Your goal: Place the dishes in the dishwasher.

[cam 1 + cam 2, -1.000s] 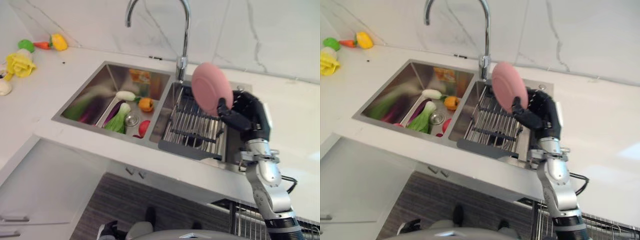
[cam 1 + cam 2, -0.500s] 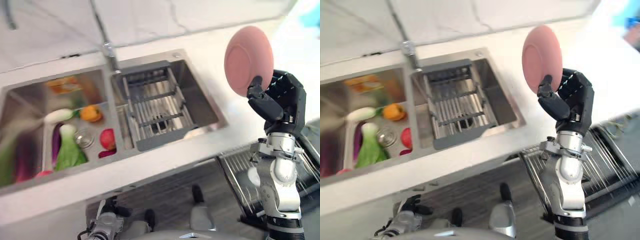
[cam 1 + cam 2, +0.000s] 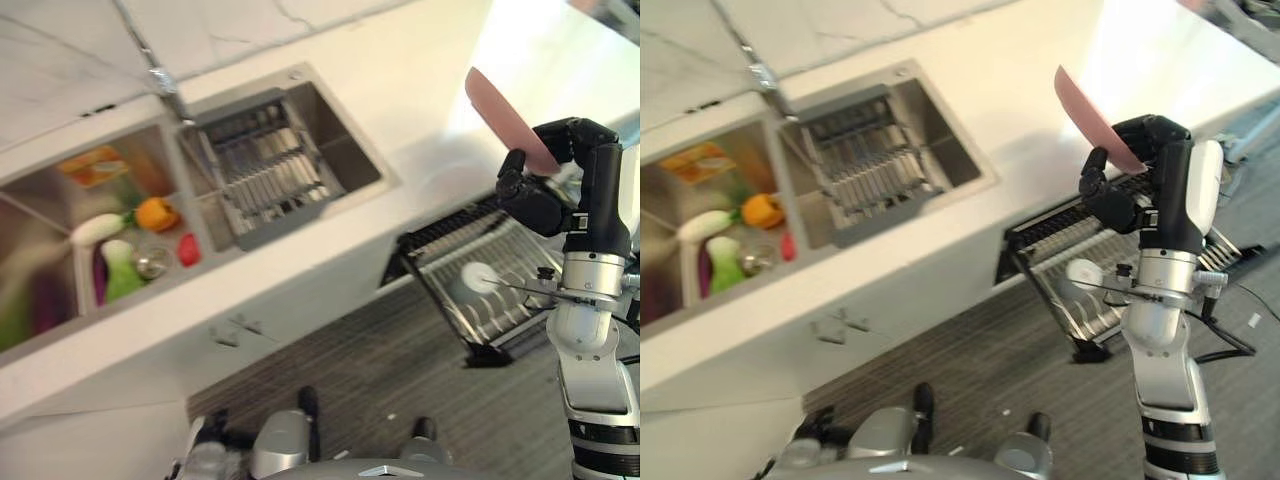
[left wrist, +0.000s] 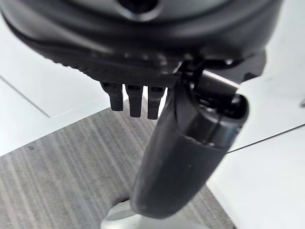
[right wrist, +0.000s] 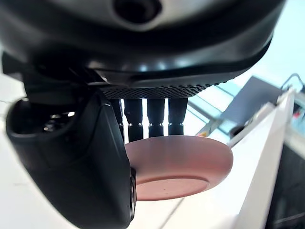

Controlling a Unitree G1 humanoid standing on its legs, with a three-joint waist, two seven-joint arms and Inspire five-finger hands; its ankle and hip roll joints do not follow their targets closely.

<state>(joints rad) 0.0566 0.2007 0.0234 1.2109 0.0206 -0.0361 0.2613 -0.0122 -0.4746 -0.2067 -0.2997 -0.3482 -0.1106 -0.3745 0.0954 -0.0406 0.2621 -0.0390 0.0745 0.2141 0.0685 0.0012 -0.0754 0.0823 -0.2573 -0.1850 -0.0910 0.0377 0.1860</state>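
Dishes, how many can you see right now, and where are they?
2. A pink plate is pinched in the right robot hand above the open dishwasher rack; a white dish already sits in that rack. More may be hidden in the rack or the sink's drainer basket.

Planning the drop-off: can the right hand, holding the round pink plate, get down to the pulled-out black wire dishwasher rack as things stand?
Probably yes. The right hand grips the round pink plate just above the pulled-out black wire dishwasher rack. Nothing stands between them, and a small white dish leaves other slots free.
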